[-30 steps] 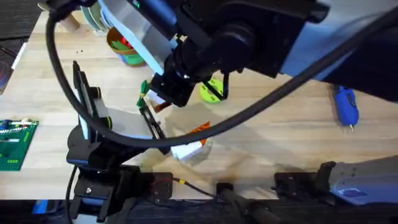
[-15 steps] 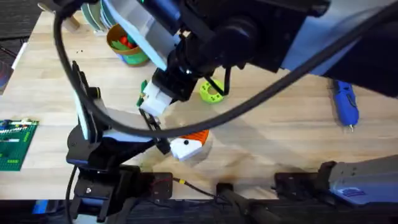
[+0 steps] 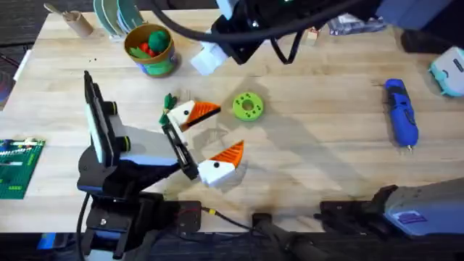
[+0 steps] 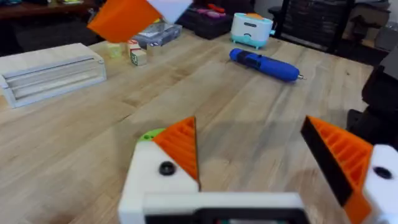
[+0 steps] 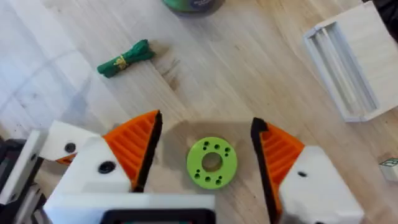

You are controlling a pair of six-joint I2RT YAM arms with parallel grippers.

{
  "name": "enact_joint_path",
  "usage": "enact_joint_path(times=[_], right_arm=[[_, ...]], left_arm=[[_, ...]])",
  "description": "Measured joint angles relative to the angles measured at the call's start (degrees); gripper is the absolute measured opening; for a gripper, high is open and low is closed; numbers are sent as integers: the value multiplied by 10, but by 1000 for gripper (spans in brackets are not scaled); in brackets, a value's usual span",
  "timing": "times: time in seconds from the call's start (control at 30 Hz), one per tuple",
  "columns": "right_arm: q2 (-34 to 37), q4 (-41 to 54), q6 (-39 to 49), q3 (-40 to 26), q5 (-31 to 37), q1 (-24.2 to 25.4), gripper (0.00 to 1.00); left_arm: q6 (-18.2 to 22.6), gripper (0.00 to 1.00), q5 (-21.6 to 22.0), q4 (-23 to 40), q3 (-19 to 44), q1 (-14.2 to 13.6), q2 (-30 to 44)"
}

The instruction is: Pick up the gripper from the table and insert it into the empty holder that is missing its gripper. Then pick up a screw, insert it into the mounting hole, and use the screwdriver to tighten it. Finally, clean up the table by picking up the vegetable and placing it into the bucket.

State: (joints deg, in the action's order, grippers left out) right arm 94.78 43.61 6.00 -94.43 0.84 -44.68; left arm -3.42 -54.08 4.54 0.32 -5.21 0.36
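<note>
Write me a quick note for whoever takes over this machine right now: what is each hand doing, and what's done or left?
Left hand: open, empty, low over the table.
Right hand: open, empty, raised above the green disc.
Both left fingers carry orange pads, so the tip looks fitted. Whether the screw is in, I cannot tell.
Screwdriver: lying on the table's right side.
Vegetable: on the table, not yet in the bucket.
Left: check the screw, tighten it, bin the vegetable.
</note>
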Motion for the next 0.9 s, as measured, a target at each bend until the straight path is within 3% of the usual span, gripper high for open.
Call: enact_joint_path(times=[0.07, 0.1, 0.27, 0.33, 0.53, 0.57, 0.9], right_arm=[[0, -5, 0, 0, 1, 5, 907], [0, -7, 0, 0, 3, 8, 908], [-1, -7, -15, 0, 37, 32, 908], [-4, -7, -23, 0, 59, 49, 908], [-50, -4, -36, 0, 113, 113, 910], [-78, 18, -49, 0, 125, 146, 910], [-162, 75, -110, 0, 130, 275, 911]], left_arm=[[0, 889, 0, 0, 0, 0, 0], [-1, 777, 0, 0, 0, 0, 0], [2, 48, 0, 0, 0, 0, 0], [2, 7, 0, 0, 0, 0, 0], [2, 4, 0, 0, 0, 0, 0], [3, 4, -6, 0, 0, 0, 0], [56, 4, -68, 7, 0, 0, 0]])
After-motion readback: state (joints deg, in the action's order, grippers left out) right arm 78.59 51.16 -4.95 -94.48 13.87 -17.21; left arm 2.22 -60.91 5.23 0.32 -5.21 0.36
